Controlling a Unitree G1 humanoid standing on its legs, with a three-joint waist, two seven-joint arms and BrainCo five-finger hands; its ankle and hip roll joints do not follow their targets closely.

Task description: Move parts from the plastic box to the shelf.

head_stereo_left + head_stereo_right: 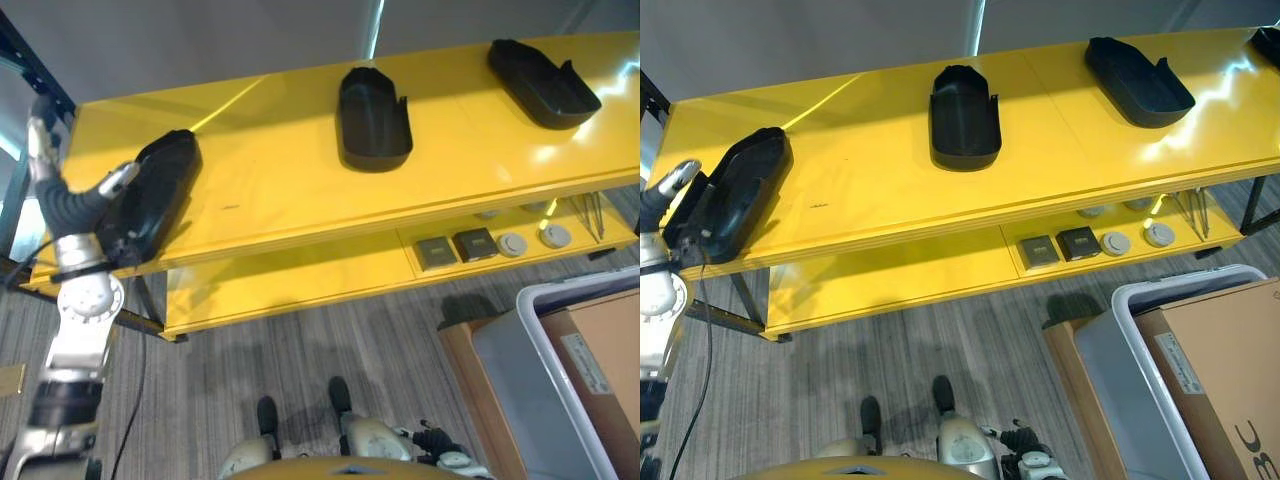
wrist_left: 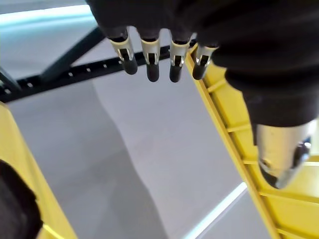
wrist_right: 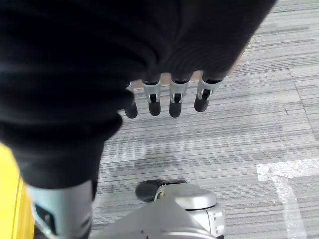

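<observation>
Four black parts on the yellow shelf (image 1: 300, 200): first part (image 1: 150, 195) at nine o'clock overhanging the front edge, second part (image 1: 373, 118) at twelve, third part (image 1: 542, 82) at two, fourth part cut off at the right edge. Left hand (image 1: 60, 195) in the air above the first part's near end, thumb clear of it, fingers (image 2: 149, 59) relaxed and straight. Right hand (image 3: 164, 94) hanging over the floor (image 3: 259, 114), fingers slack, holding nothing. Plastic box (image 1: 1120, 370) at five o'clock beside a cardboard box (image 1: 1215, 370).
</observation>
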